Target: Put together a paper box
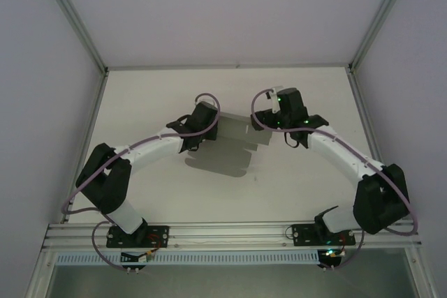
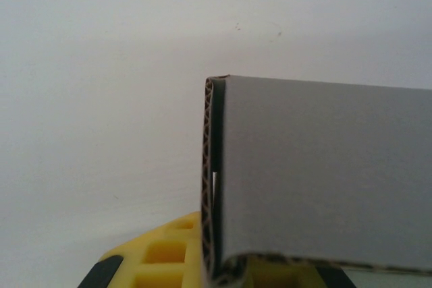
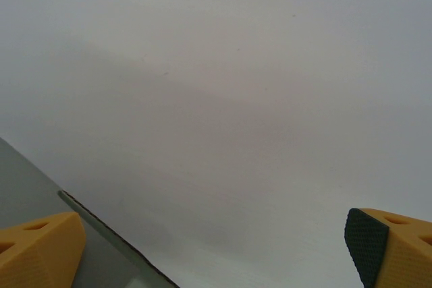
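**Pinching a fold while the other side sat loose**

The paper box (image 1: 227, 150), a thin grey corrugated card sheet partly folded, lay on the white table (image 1: 147, 102) between both arms. The left claw (image 2: 216, 269) was clamped on a doubled, upright wall. The right claw (image 3: 216, 234) was spread wide over the table, with a card corner beside 1 finger. The likely trouble was the springy fold popping open, or the sheet skating if unsupported card got pushed. Both arms reached forward with elbows out and wrists turned inward.

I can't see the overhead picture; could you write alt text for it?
A grey paper box sheet lies on a white table; a robot's left end effector and right end effector sit at its opposite sides.
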Robot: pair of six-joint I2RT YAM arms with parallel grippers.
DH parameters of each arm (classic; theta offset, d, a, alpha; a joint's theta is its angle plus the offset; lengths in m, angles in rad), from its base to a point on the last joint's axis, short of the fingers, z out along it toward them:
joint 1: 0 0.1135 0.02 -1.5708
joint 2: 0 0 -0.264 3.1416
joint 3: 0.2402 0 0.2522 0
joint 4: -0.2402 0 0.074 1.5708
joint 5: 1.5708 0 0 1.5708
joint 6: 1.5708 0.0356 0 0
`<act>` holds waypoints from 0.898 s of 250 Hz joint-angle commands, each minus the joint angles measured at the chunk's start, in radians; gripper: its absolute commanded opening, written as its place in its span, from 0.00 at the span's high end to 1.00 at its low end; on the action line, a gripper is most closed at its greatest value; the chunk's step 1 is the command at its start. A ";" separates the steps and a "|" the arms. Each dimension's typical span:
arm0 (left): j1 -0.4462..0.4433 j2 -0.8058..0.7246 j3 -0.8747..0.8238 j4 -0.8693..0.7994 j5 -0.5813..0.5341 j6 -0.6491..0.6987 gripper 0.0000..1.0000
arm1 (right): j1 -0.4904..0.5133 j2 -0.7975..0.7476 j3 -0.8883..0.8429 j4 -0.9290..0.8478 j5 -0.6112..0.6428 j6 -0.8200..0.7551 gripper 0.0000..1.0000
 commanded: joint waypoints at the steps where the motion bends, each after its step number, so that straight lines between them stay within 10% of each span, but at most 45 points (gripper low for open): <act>1: -0.005 0.014 0.058 0.000 0.020 -0.065 1.00 | 0.039 0.042 -0.012 0.046 -0.004 0.054 0.00; 110: -0.004 0.024 0.068 0.027 0.121 -0.076 1.00 | 0.130 0.030 -0.032 0.230 0.339 0.145 0.00; 225: -0.008 0.015 0.053 0.142 0.277 -0.231 1.00 | 0.134 -0.007 -0.237 0.746 0.297 0.492 0.00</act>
